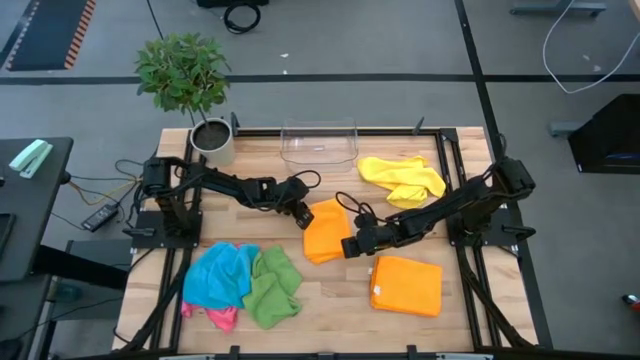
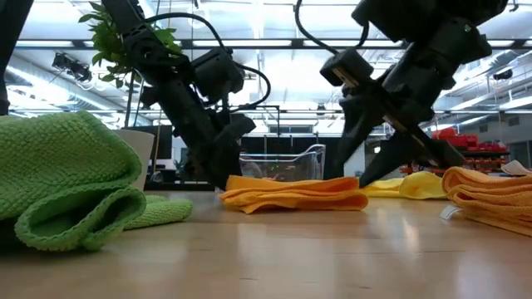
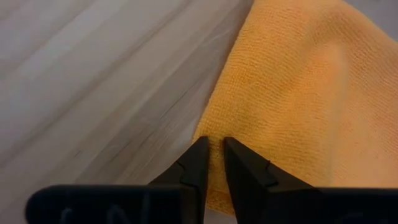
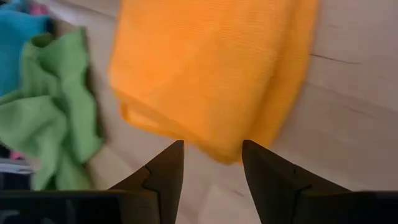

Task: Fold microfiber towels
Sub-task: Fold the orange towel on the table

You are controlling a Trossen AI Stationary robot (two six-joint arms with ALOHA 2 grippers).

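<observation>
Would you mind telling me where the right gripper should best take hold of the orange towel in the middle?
Probably the corner of the middle orange towel nearest the open right gripper, approached straight ahead: the layered edges meet there in one reachable lip.

The wooden table (image 1: 330,310) stands on a grey floor (image 1: 400,40) crossed by dark lines. A potted plant (image 1: 185,75) sits at its far left corner, cables (image 1: 100,205) trail beside it, and bright ceiling lights (image 2: 274,17) glow overhead, red shelving (image 2: 478,141) beyond.
</observation>
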